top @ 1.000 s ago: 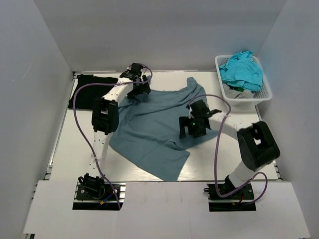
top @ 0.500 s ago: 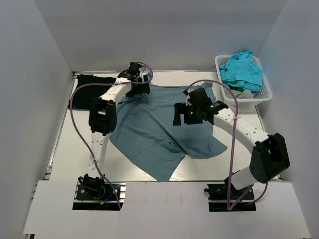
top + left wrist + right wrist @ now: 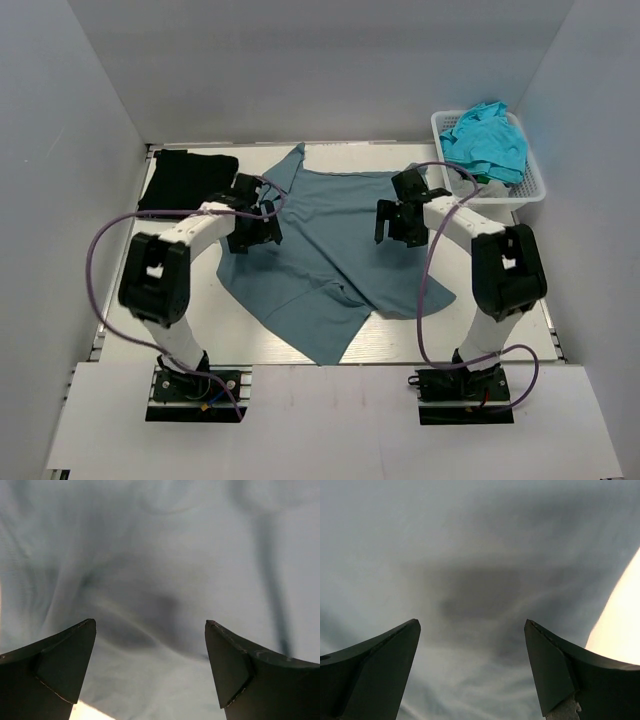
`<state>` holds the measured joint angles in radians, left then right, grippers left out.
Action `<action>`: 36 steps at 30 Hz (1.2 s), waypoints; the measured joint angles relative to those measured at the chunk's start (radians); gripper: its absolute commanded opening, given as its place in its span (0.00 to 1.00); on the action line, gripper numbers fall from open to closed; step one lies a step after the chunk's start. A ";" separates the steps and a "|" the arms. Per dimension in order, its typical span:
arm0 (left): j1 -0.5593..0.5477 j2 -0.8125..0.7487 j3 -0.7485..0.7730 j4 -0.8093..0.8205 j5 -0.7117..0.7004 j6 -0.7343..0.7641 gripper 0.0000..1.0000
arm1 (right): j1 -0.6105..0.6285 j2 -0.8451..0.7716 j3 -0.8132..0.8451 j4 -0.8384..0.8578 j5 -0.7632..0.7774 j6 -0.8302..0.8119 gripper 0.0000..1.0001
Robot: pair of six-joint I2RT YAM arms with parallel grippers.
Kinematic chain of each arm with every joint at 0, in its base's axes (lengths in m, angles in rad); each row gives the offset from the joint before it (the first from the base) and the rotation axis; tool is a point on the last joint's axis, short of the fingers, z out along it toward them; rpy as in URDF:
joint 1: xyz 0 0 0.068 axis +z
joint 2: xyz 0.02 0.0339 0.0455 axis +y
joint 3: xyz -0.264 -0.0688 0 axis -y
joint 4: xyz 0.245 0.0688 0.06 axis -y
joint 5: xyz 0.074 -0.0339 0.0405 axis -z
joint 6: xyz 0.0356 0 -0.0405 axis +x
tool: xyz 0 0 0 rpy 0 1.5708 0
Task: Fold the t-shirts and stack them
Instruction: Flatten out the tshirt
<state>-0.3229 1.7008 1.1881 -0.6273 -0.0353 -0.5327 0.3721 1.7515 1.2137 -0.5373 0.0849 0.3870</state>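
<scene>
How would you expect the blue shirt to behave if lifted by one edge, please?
Probably floppy: the blue shirt lies rumpled, with soft wrinkles in both wrist views. Lifted by one edge, it would likely drape and drag. A push would probably bunch it rather than slide it.

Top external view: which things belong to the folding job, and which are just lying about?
Job: slate-blue t-shirt spread on the table; black t-shirt, far left; turquoise t-shirts, far right; left gripper and right gripper, jaws open above the blue shirt.
Lying about: white lattice basket holding the turquoise ones; purple cables.
</scene>
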 measured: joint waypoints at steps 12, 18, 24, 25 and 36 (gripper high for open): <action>0.008 0.384 0.343 -0.134 -0.143 0.034 1.00 | -0.090 0.216 0.150 0.000 0.103 0.032 0.90; 0.014 0.626 0.742 -0.185 -0.257 0.126 1.00 | -0.109 0.310 0.290 -0.031 0.159 0.004 0.90; 0.020 0.572 0.661 -0.147 -0.261 0.190 1.00 | -0.097 0.266 0.293 -0.030 0.068 -0.085 0.90; 0.020 0.541 0.613 -0.146 -0.252 0.192 1.00 | -0.092 0.240 0.287 -0.029 0.055 -0.092 0.90; 0.014 -0.125 0.103 -0.150 -0.041 0.047 1.00 | -0.102 -0.380 -0.088 0.037 0.028 0.069 0.90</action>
<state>-0.3088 1.5761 1.2911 -0.7776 -0.0761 -0.4858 0.2699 1.3716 1.1255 -0.5007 0.1127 0.4561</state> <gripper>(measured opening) 0.997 0.905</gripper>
